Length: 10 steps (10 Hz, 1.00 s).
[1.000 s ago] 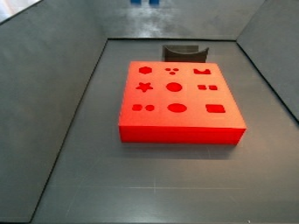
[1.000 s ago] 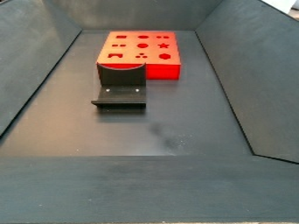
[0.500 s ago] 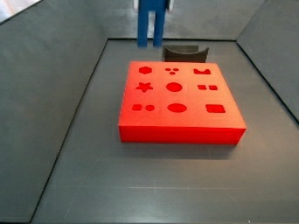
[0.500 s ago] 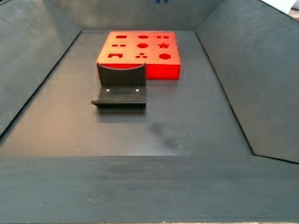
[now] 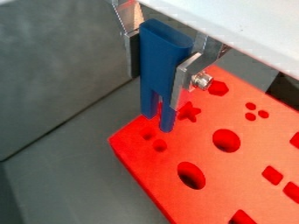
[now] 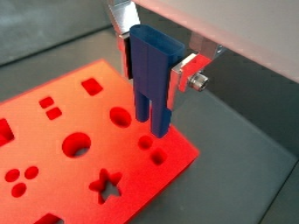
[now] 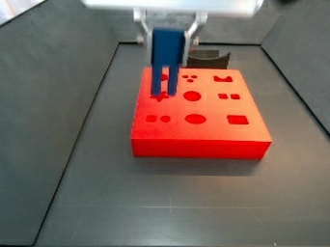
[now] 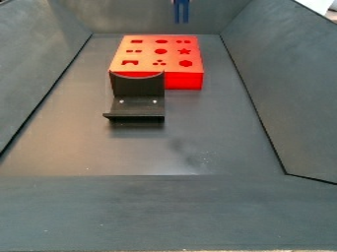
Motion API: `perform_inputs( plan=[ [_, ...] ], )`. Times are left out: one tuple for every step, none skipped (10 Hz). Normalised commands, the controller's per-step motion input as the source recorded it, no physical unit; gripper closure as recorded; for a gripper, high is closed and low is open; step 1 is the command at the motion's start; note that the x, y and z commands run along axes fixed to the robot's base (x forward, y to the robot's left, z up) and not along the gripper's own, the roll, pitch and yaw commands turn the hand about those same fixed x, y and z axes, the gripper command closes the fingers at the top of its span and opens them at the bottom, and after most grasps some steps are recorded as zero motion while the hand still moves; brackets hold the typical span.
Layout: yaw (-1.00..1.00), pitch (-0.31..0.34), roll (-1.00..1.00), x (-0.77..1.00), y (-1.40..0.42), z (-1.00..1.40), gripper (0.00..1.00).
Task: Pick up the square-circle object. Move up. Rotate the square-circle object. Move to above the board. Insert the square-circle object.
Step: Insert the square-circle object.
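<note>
The gripper (image 7: 168, 34) hangs over the red board (image 7: 245, 140), its silver fingers (image 5: 191, 72) clamped on the upper part of the blue block (image 5: 160, 74), which it holds upright with the two short prongs pointing down. In both wrist views the prongs hang well above the board's top, near the star-shaped hole (image 6: 107, 183) and a pair of small holes, one square and one round. In a side view the block (image 7: 165, 60) stands over the board's left part, its prongs over the star hole there, with the gripper body at the picture's top edge. The board (image 8: 184, 79) lies flat on the grey floor (image 8: 171, 148), and in the other side view only a sliver of the block (image 8: 182, 10) shows at the top edge. The dark L-shaped fixture (image 8: 134, 95) stands on the floor just beside the board, touching or nearly touching one of its edges.
</note>
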Motion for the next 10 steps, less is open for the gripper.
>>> perform_inputs(
  plan=[
    [0.0, -0.064, 0.34, -0.33, 0.11, -0.68, 1.0],
    [-0.07, -0.074, 0.35, -0.35, -0.01, -0.58, 1.0],
    [-0.1, -0.201, 0.05, -0.04, -0.1, -0.21, 1.0],
    [-0.08, -0.271, 0.0, 0.0, -0.14, -0.23, 1.0],
    [-0.08, -0.309, 0.0, 0.07, -0.13, -0.31, 1.0],
    [-0.03, -0.219, 0.02, 0.06, -0.14, -0.21, 1.0],
    [0.0, -0.19, 0.03, 0.0, -0.13, -0.16, 1.0],
    [0.0, -0.17, 0.03, 0.0, -0.11, -0.15, 1.0],
    [0.0, -0.169, 0.01, 0.0, -0.03, -0.18, 1.0],
    [0.0, -0.089, 0.05, 0.09, 0.0, -0.26, 1.0]
  ],
)
